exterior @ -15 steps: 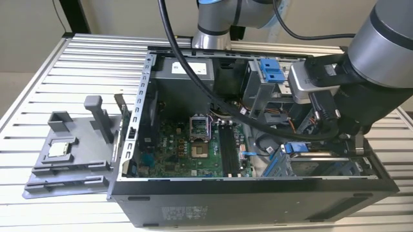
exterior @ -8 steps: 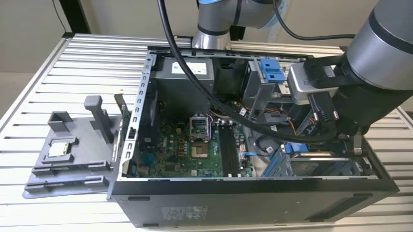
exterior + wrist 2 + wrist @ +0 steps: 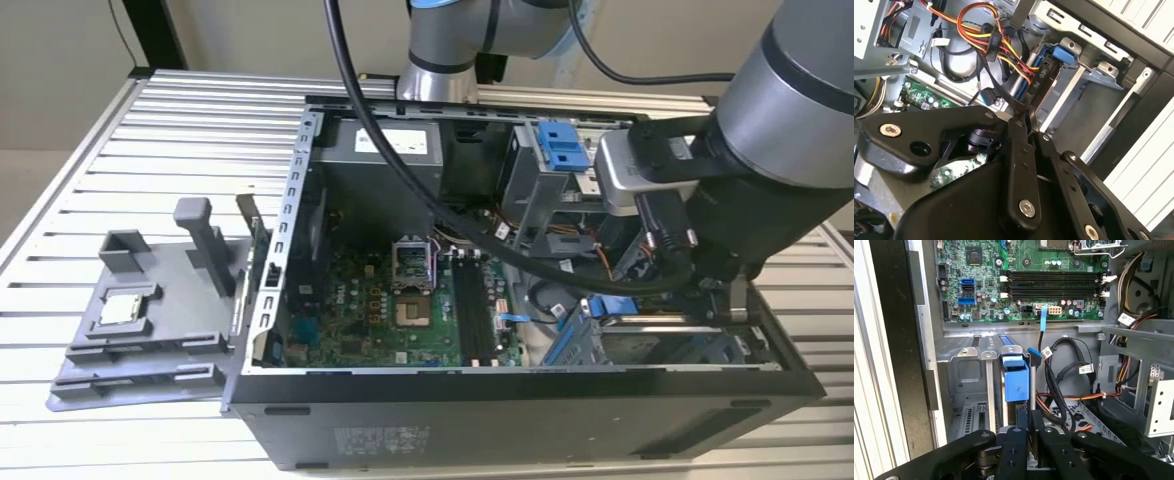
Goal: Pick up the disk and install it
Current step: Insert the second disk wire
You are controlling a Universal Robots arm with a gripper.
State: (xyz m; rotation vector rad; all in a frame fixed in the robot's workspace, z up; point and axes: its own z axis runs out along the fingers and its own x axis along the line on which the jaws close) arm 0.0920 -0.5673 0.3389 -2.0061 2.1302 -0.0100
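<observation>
— Where is the arm?

— In the exterior view the gripper (image 3: 727, 300) hangs low inside the open computer case (image 3: 534, 390), at the corner on the exterior view's right, over the metal drive cage (image 3: 667, 345).

— And the disk?

— It stands on edge in that cage. In the first wrist view the disk (image 3: 1016, 377) shows its blue frame between two metal rails, with the gripper (image 3: 1029, 427) right at its near end. In the second wrist view the blue edge of the disk (image 3: 1061, 54) sits deeper in the bay, beyond the gripper (image 3: 1029, 122).

— What are the fingers doing?

— In both wrist views the two black fingers (image 3: 1016, 440) lie nearly together with only a thin slot between them. Whether they pinch the disk's edge there cannot be told.

— What else is around?

— The green motherboard (image 3: 400, 300) lies on the case floor. Red, yellow and orange cables (image 3: 989, 30) run beside the bay. Outside the case, on the slatted table (image 3: 80, 180), a grey holder (image 3: 147, 320) carries a small square chip (image 3: 123, 308).
</observation>
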